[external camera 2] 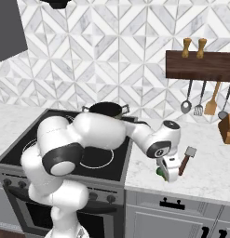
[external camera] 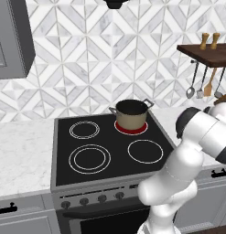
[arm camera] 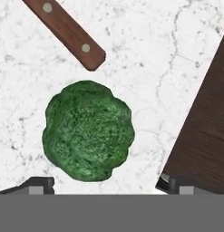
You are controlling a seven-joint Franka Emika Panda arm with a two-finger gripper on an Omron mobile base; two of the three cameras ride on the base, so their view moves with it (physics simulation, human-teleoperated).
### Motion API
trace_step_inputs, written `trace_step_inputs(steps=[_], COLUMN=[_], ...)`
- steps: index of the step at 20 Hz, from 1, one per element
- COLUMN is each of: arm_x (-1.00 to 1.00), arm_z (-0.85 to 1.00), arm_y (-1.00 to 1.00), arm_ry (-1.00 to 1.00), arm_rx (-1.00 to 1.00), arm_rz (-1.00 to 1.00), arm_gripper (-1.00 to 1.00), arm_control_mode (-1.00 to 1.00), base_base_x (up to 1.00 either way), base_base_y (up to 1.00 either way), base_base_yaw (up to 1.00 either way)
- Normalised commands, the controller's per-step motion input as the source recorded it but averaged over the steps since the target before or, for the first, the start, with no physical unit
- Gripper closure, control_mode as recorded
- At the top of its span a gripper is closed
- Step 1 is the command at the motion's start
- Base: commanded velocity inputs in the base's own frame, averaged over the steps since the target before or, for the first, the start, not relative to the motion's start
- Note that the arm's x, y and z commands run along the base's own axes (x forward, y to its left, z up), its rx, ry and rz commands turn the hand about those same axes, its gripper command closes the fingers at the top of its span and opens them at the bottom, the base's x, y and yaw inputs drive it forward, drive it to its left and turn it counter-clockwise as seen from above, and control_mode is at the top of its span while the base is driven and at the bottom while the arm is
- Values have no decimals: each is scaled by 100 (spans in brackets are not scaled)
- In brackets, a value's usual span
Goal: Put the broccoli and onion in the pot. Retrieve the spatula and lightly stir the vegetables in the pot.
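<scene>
Hand view: gripper (arm camera: 106, 181) released, fingertips straddling the broccoli (arm camera: 88, 130) on the marble worktop (arm camera: 149, 54), spatula (arm camera: 68, 31) handle just beyond. Pot (external camera: 131, 114) on the far-right burner.

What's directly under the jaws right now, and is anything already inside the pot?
Hand view: the broccoli lies on the marble counter between the fingertips, spatula handle beside it. The pot sits on the red burner; its dark interior hides any contents.

Glossy white rounded arm links — dark grey joint bands.
</scene>
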Motion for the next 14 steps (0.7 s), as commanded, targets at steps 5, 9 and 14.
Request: trace_step_inputs(steps=[5, 9, 14], arm_x=[11, 18, 15], arm_z=[-19, -21, -20], arm_y=[-4, -11, -1], arm_ry=[-5, -4, -5], arm_rx=[9, 2, 1], arm_rz=[-1, -5, -2], arm_gripper=[-100, -100, -100], arm_control_mode=[-100, -100, -100], base_base_x=[0, 0, 0], base_base_y=[0, 0, 0], base_base_yaw=[0, 0, 0])
